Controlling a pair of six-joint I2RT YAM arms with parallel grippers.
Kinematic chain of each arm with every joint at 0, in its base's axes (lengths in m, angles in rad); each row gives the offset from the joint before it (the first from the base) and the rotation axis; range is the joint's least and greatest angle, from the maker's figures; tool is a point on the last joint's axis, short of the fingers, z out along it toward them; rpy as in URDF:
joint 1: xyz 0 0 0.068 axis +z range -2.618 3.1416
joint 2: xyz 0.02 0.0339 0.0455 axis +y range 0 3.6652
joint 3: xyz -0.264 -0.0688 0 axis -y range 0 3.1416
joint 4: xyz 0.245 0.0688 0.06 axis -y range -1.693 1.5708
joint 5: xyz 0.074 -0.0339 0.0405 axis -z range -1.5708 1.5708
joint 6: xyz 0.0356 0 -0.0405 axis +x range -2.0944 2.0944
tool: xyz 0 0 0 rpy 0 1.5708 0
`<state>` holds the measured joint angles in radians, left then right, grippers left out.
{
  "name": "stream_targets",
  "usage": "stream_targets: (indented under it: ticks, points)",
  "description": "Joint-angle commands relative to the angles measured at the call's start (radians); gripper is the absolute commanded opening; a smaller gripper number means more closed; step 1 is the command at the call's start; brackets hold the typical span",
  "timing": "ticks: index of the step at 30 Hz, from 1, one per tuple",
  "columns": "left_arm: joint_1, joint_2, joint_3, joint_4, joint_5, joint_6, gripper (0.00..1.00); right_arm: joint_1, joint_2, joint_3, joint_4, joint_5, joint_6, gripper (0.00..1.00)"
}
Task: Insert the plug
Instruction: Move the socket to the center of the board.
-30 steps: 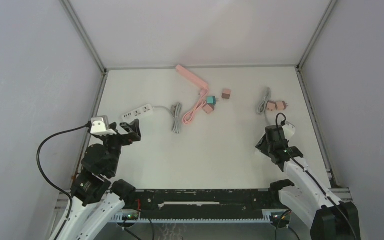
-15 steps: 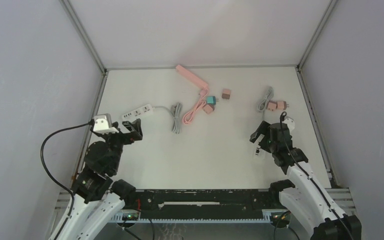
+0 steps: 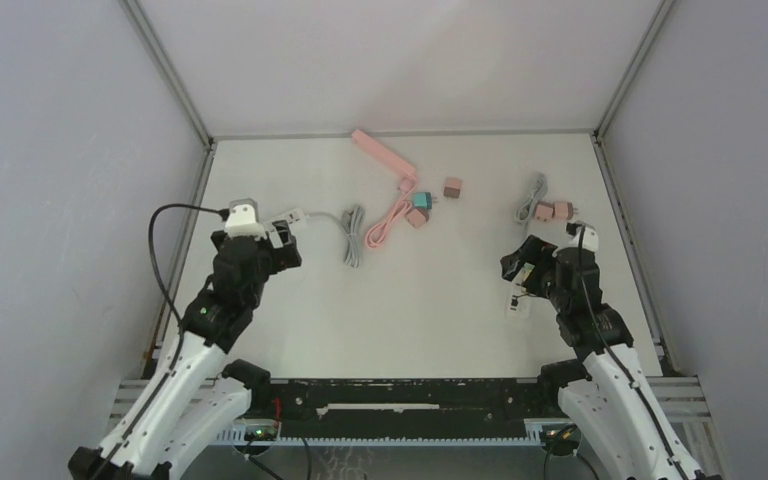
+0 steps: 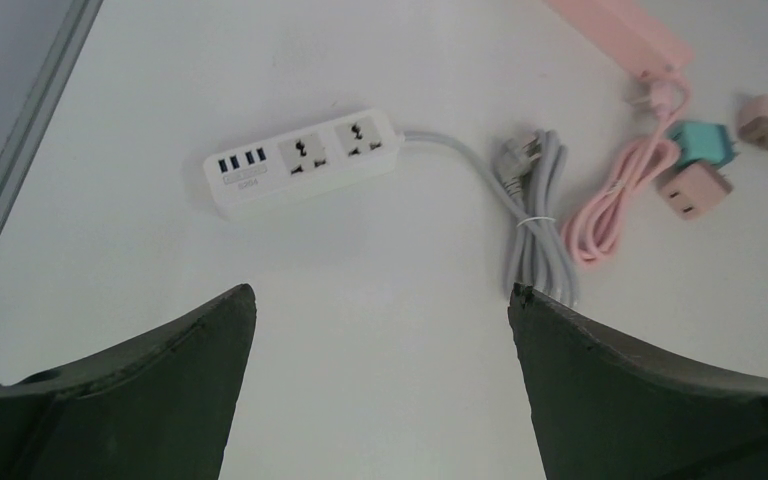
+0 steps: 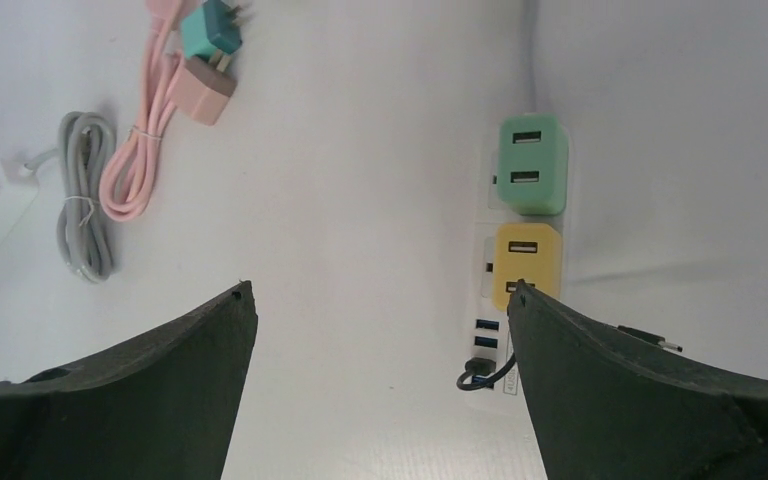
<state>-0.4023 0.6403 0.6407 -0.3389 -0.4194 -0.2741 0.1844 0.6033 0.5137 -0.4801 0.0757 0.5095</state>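
Observation:
A white power strip (image 4: 300,162) with two sockets and a row of USB ports lies at the left rear of the table, and its grey cable (image 4: 535,215) is bundled with the plug (image 4: 522,150) on top. In the top view my left gripper (image 3: 282,250) hovers over the strip's near end (image 3: 293,215). It is open and empty (image 4: 380,295). My right gripper (image 5: 380,290) is open and empty above the table (image 3: 520,265), beside a second white strip (image 5: 490,300) that carries a green adapter (image 5: 532,165) and a yellow adapter (image 5: 526,262).
A pink power strip (image 3: 385,155) with a coiled pink cable (image 3: 388,222) lies at the rear centre. Teal (image 3: 421,199), pink (image 3: 416,217) and brown (image 3: 452,187) plugs lie beside it. Two pink plugs (image 3: 552,210) and a grey cable (image 3: 530,195) lie at the rear right. Walls enclose the table.
My left arm has reached forward and right, bringing its gripper over the white strip. My right arm has stretched forward, with its gripper raised, and a white strip shows below it.

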Motion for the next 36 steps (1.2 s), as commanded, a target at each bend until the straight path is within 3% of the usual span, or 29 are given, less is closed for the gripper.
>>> stream_targets:
  ticks: [1,19,27,36]
  points:
    - [0.077,0.119,0.088,0.035,0.063,-0.024,1.0,-0.005,-0.045,0.04,0.036,-0.042,-0.091,1.0]
    - [0.461,0.846,0.527,0.035,0.29,-0.024,0.98,-0.006,-0.119,-0.022,0.066,-0.164,-0.144,0.99]
    - [0.55,1.143,0.76,-0.058,0.387,-0.055,0.95,-0.009,-0.127,-0.038,0.081,-0.185,-0.15,0.98]
    - [0.562,1.297,0.832,-0.142,0.486,-0.122,0.87,-0.014,-0.109,-0.04,0.097,-0.22,-0.161,0.97]
